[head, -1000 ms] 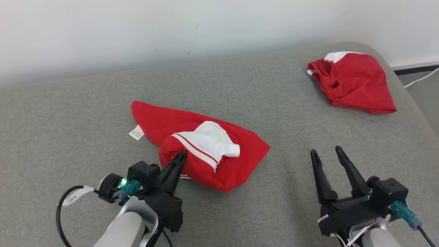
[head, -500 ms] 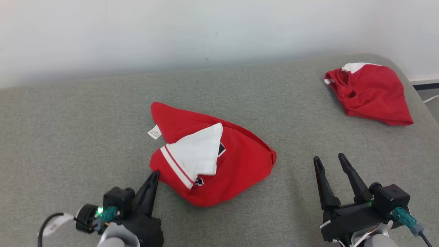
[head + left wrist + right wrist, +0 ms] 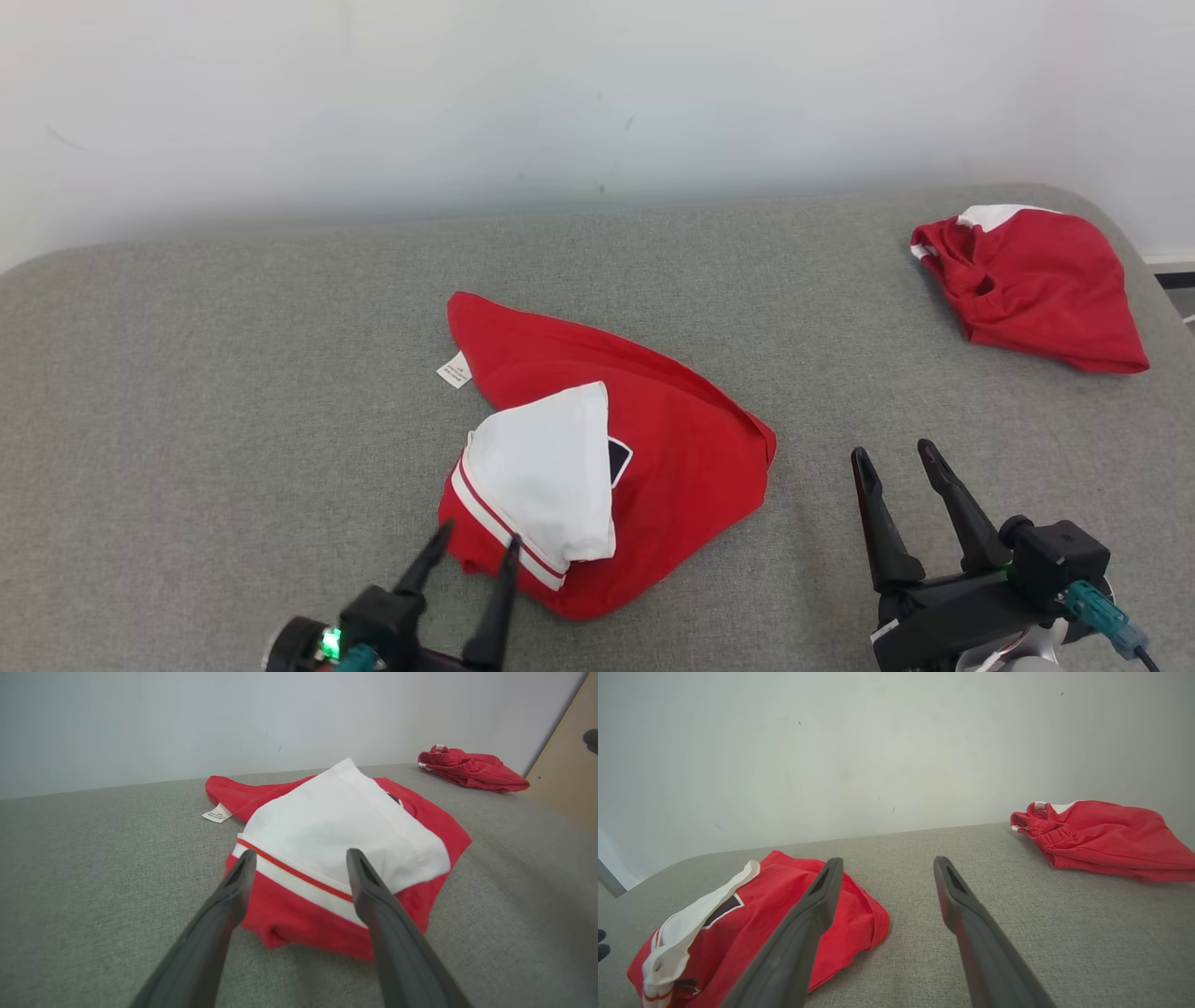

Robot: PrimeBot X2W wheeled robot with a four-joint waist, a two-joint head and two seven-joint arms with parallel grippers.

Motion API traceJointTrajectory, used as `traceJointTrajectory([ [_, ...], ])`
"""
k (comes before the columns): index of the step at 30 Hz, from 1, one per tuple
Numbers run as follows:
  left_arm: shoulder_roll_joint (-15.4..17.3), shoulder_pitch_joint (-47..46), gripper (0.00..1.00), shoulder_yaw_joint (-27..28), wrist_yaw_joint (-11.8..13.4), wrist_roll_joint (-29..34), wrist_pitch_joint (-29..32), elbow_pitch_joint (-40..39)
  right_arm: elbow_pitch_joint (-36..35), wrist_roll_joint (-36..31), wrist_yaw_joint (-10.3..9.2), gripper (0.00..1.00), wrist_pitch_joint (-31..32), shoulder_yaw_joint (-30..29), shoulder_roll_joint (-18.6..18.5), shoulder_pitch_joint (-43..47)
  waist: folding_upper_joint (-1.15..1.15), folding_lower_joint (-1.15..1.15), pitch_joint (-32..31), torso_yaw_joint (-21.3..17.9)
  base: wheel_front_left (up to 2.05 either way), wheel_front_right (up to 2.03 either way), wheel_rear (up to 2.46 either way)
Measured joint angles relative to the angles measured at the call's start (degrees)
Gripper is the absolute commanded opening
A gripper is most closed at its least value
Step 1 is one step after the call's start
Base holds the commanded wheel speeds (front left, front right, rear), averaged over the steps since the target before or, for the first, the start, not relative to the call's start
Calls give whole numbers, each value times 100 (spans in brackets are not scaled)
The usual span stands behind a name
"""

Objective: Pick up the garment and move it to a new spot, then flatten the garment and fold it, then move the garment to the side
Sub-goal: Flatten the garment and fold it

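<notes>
The garment point(image 3: 672, 467) is a red piece with a white panel and a red-and-white striped edge, lying loosely crumpled in the middle of the grey padded surface point(image 3: 233, 392). It also shows in the left wrist view as the garment point(image 3: 327, 826) and in the right wrist view as the garment point(image 3: 784, 905). My left gripper point(image 3: 474, 549) stands open at the garment's near edge, its fingers astride the striped hem with nothing pinched. My left gripper point(image 3: 299, 858) shows the same wide gap. My right gripper point(image 3: 893, 455) stands open to the right of the garment, apart from it, and is seen again as my right gripper point(image 3: 885, 865).
A second red garment point(image 3: 1036, 285) with white trim lies bunched at the far right corner of the surface. A pale wall point(image 3: 560, 93) backs the surface. The surface's rounded right edge drops off beside that second garment. A small white label point(image 3: 454, 370) sticks out from the middle garment's left side.
My left gripper was shut on the garment's near edge, dragged it toward me, and now stands open. The garment lies flatter. The head view has shifted, so the whole scene sits lower and further right.
</notes>
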Motion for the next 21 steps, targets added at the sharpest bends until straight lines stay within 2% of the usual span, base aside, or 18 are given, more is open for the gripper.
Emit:
traceJointTrajectory([
  [10, -193, 216, 100, -499, 111, 434, -13, 74, 21, 2, 0, 100, 0, 44, -18, 8, 0, 0, -29, -92, 0, 0, 0],
  [21, -326, -166, 100, -398, 307, 755, -14, 480, 31, 23, 0, 100, -1, 104, -63, -82, 0, 0, 56, -387, 0, 0, 0],
])
